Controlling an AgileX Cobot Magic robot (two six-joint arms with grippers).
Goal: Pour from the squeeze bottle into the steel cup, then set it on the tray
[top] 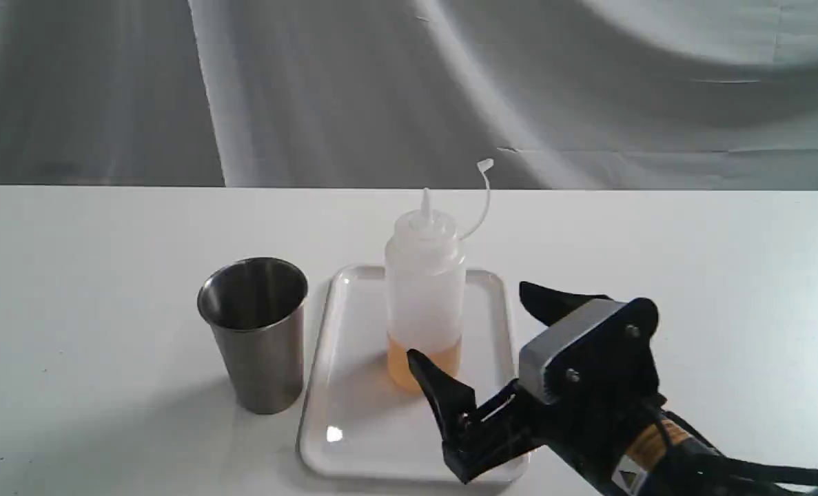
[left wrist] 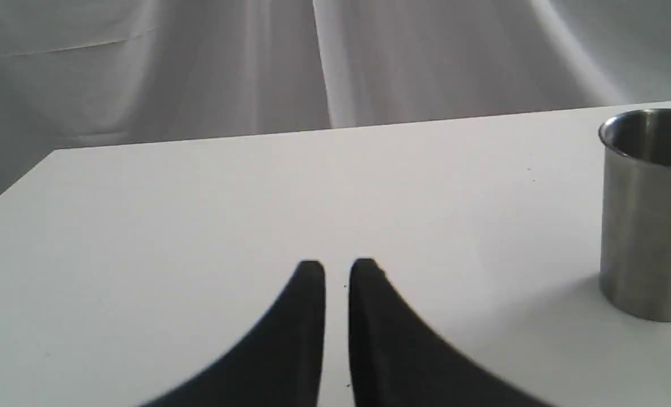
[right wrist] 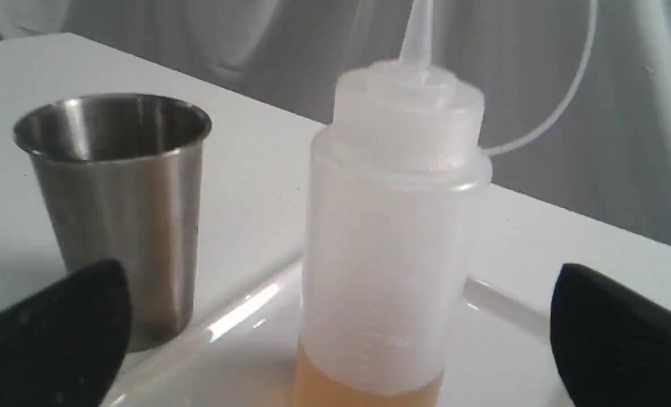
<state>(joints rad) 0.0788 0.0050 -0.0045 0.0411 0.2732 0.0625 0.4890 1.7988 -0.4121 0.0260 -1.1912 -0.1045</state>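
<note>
Squeeze bottle point(top: 424, 289) stands upright just ahead of the right gripper point(top: 473, 324), in line with the gap between its jaws. These jaws are far apart and hold nothing; I see no finger touching the bottle. A little amber liquid lies at its bottom, and the nozzle is uncovered, with the cap off to the side on its thin strap. The bottle stands on the tray point(top: 353, 420), whose near part lies under the jaws. Outside the gap, past one finger and beside the tray, the steel cup point(top: 256, 337) stands upright on the table point(top: 91, 289). The left gripper point(left wrist: 338, 264) has its jaws almost together, with only a thin gap and nothing in it; the cup is ahead of them, to one side, well apart. Farthest back hangs a grey cloth point(top: 381, 89).
</note>
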